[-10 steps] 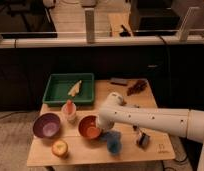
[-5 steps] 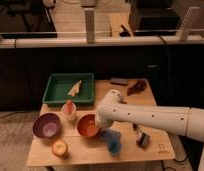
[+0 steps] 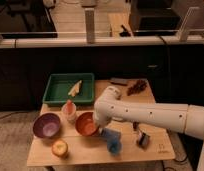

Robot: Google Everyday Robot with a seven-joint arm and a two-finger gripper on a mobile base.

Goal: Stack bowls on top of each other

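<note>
Claw (image 3: 101, 129) together at orange bowl (image 3: 85, 123) right rim, hold unclear; lift level, avoid cup (image 3: 113, 141), centre over purple bowl (image 3: 46, 125) before release

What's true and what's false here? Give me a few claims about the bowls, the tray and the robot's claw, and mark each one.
1. The orange bowl sits inside the purple bowl. False: they stand side by side, apart, on the table.
2. The gripper is low at the orange bowl's edge, on the side nearest the blue cup. True.
3. The blue cup is in the green tray. False: it stands on the table near the front.
4. The gripper is shut. True.
</note>
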